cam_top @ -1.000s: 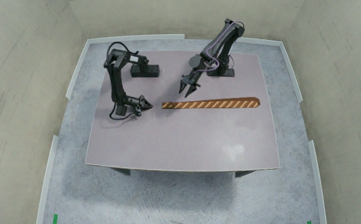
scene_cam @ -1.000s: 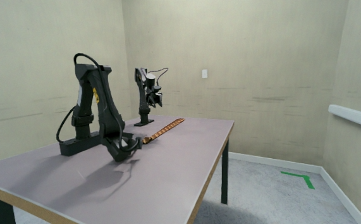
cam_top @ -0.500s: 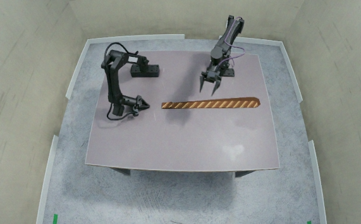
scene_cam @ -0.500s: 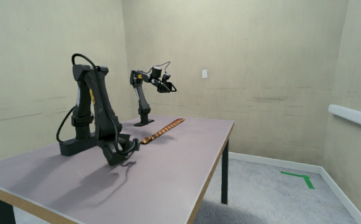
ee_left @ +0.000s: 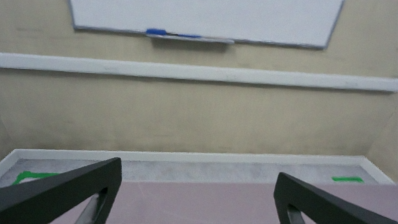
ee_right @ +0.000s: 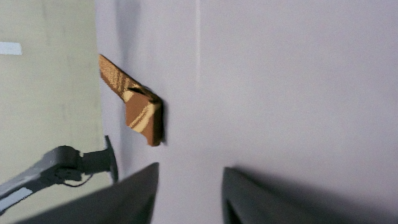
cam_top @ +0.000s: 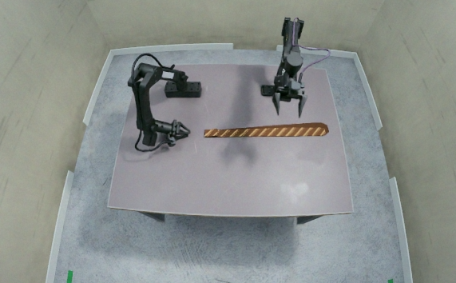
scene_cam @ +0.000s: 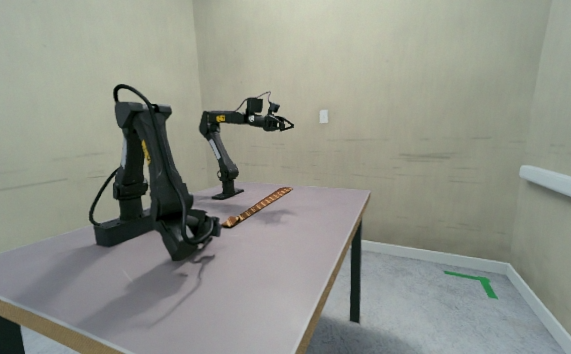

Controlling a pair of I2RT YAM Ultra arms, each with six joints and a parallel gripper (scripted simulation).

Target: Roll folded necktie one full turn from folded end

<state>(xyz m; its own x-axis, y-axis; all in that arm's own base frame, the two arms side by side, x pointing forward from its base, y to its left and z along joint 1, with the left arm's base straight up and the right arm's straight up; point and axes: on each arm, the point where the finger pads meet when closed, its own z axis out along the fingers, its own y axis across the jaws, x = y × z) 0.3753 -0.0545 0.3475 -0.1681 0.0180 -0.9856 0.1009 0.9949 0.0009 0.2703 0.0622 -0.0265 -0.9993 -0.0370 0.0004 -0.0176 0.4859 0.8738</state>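
Note:
The brown striped necktie (cam_top: 276, 131) (scene_cam: 263, 204) (ee_right: 115, 77) lies long and straight on the table. Its narrow end is a short, thick, low, flat-topped bundle (cam_top: 211, 133) (scene_cam: 231, 221) (ee_right: 140, 111); its inner turns cannot be made out. The wide pointed end lies flat at the right in the top view. My right gripper (cam_top: 189, 133) (ee_right: 190, 175) is partly open and empty, low beside the bundled end and apart from it. My left gripper (cam_top: 289, 116) (ee_left: 199, 176) is wide open and empty, raised high and level behind the wide half of the tie.
The table (cam_top: 224, 180) (scene_cam: 271, 270) extends in front of the tie to its front edge. The right arm's base (cam_top: 183, 89) stands at the back left in the top view, the left arm's base (cam_top: 267, 90) at the back right. A whiteboard (ee_left: 210, 17) hangs on the wall.

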